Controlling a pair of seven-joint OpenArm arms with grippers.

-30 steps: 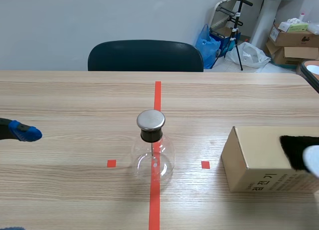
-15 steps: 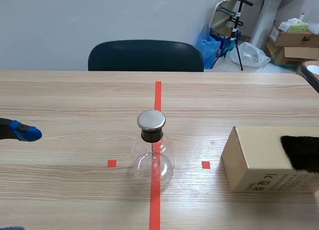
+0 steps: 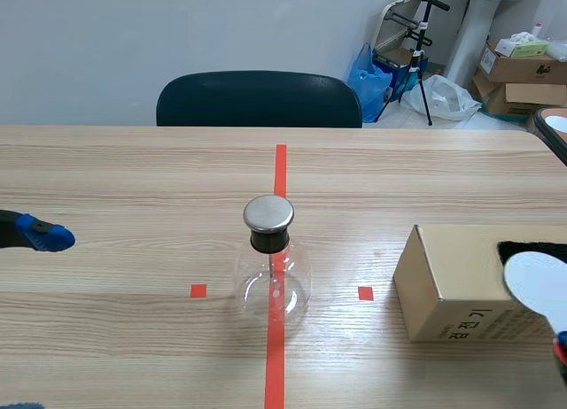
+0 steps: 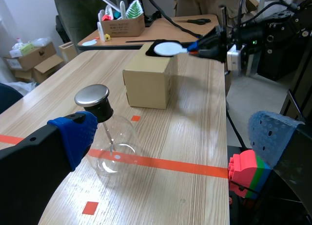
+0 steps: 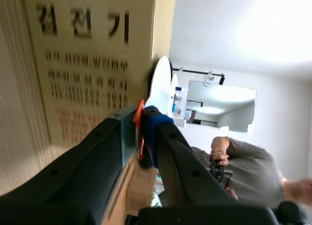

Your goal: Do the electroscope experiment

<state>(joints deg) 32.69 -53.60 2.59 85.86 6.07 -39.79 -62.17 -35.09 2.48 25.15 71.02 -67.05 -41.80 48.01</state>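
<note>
**Electroscope flask** (image 3: 270, 272): upright on the red tape line (image 3: 280, 170), well apart from both my grippers. My right gripper (image 5: 142, 131) is clamped on the thin red handle (image 5: 138, 119) of a white disc (image 3: 537, 287), held over the cardboard box (image 3: 447, 281). My left gripper (image 4: 173, 135) is spread wide and holds nothing. The disc looks light and stiff, so the handle is the proper hold. The flask is thin glass, probably fragile and slippery, so I judge that only its metal cap (image 3: 268, 212) should be touched.
</note>
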